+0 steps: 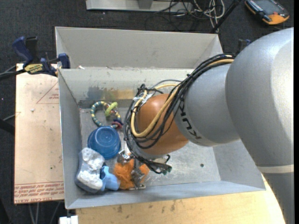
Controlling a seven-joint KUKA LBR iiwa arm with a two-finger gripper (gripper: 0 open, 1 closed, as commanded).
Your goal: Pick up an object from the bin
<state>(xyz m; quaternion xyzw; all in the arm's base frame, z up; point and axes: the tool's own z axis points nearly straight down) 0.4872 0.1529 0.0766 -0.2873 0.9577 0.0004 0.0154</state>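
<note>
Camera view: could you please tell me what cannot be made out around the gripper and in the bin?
The gripper, low by the front wall: the wrist's orange cover and cables hide most of it, so its state cannot be told.
The orange fuzzy thing: partly behind the gripper; whether it is gripped is unclear.
Much of the floor of the bin: hidden under the arm.

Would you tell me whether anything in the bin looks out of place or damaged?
Nothing stands out. The blue cup, striped ring toy, white crumpled lump and orange fuzzy thing all lie inside the bin, bunched at the view's left, none visibly damaged.
</note>
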